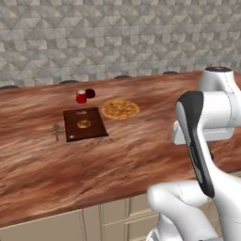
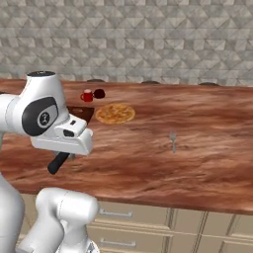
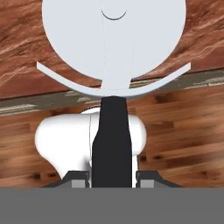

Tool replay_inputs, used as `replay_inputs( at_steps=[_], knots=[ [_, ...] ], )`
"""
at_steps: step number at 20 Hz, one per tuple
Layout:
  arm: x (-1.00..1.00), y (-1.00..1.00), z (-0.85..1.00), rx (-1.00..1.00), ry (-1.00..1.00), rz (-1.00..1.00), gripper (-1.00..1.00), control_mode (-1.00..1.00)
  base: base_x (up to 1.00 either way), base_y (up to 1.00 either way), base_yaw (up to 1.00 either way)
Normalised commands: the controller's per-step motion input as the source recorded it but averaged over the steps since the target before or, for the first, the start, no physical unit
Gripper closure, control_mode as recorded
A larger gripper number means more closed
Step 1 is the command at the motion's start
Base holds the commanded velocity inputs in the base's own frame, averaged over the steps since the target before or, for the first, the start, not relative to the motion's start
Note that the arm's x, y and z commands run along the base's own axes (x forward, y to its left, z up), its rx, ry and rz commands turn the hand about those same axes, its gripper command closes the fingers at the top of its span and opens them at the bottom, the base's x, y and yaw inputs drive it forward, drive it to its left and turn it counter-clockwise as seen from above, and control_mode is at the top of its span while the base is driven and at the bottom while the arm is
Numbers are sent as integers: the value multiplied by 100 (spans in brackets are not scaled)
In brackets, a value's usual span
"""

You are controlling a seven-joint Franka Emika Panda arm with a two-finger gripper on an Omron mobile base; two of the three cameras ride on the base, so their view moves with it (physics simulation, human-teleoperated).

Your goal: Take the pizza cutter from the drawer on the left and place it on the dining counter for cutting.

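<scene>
The gripper (image 3: 112,179) is closed on the pizza cutter (image 3: 113,65), its two dark fingertips pressed against either side of the black, slightly tapered handle. In the hand view the cutter's round, smooth pale-grey blade spreads wide above the handle, with a thin curved guard arcing beneath it. Behind the blade lies the glossy reddish-brown wood grain of the dining counter (image 1: 141,155), then its front edge, then plank flooring.

In the right base view the black handle pokes out below the white hand, over the counter's front part near its left end.

Toward the back of the counter's left half, a flat round pizza (image 1: 120,109) with mottled golden topping sits just right of a dark brown rectangular cutting board (image 1: 84,124), which carries a small pale round item I cannot name. A red mug (image 1: 81,96) and a dark rounded object (image 1: 90,93) stand side by side behind the board. A small spoon-like utensil (image 1: 57,130) lies just left of the board. A grey fork (image 2: 173,140) lies well to the right of the pizza. Beige cabinet fronts run below the counter, and a grey faceted tile wall rises behind.
</scene>
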Motion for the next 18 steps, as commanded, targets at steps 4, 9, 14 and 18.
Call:
replay_inputs(
  at_steps=[4,9,14,18],
  knots=[
    [0,0,0,0,0,0,100,100,49,-19,8],
    [0,0,0,0,0,0,100,100,44,-15,14],
    [0,0,0,0,0,0,100,100,42,-9,15],
    [46,-6,0,1,0,3,100,-100,32,-5,6]
  ],
)
